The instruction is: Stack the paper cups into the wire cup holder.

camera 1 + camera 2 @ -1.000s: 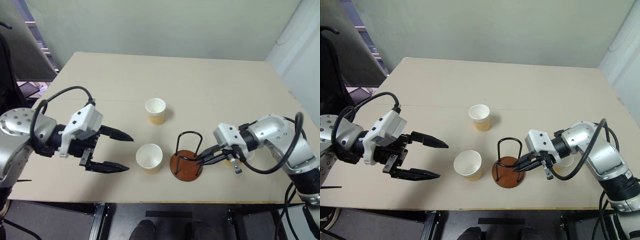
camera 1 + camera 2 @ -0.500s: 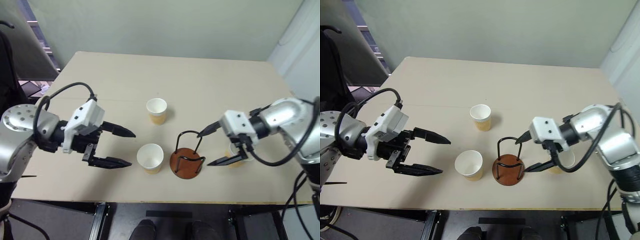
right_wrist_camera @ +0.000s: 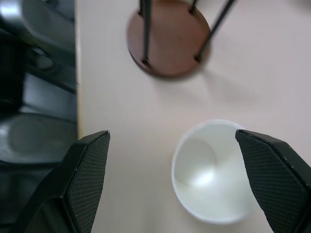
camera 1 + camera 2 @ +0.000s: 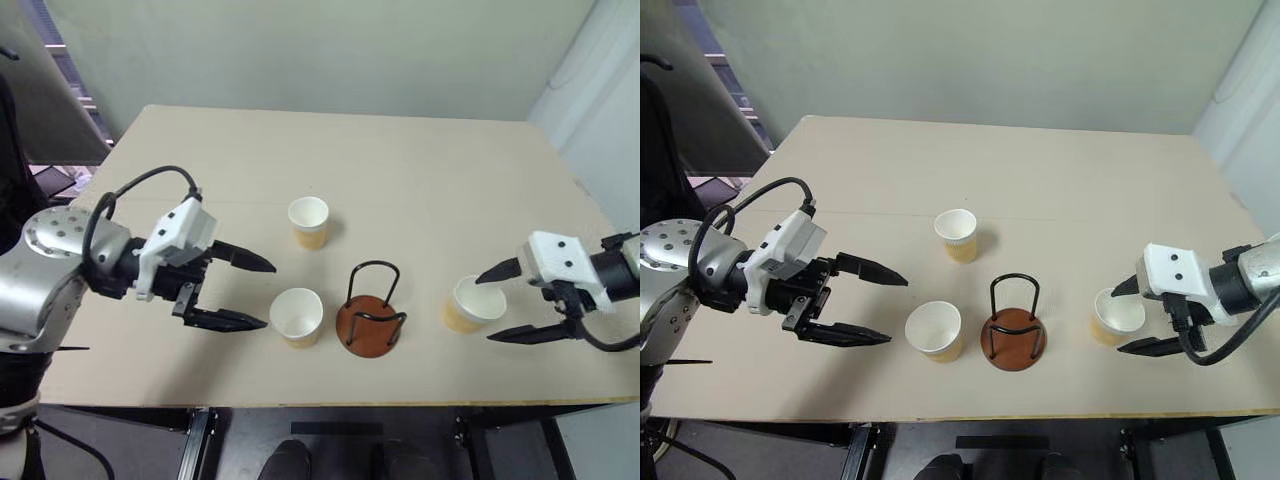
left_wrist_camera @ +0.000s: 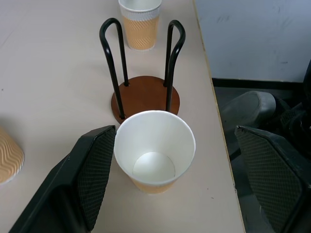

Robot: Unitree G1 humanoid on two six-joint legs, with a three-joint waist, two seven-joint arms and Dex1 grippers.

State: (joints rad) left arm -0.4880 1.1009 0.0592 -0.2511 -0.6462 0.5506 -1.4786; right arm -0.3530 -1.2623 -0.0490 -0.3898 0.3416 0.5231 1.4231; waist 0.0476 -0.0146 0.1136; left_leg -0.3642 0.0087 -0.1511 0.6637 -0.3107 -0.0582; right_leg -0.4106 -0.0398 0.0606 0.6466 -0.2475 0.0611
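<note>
Beige worktop (image 4: pixel 420 170) carries three tan, white-rimmed paper cups (image 4: pixel 297 316) and an empty black wire cup holder (image 4: pixel 368 310) near its front edge; left gripper (image 4: pixel 270 294) and right gripper (image 4: pixel 483 308) jaws wide, holding nothing

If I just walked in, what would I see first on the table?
Two open black grippers, the left gripper and the right gripper, each facing a paper cup. Between them near the table's front edge stands the empty wire cup holder, with three paper cups upright around it.
</note>
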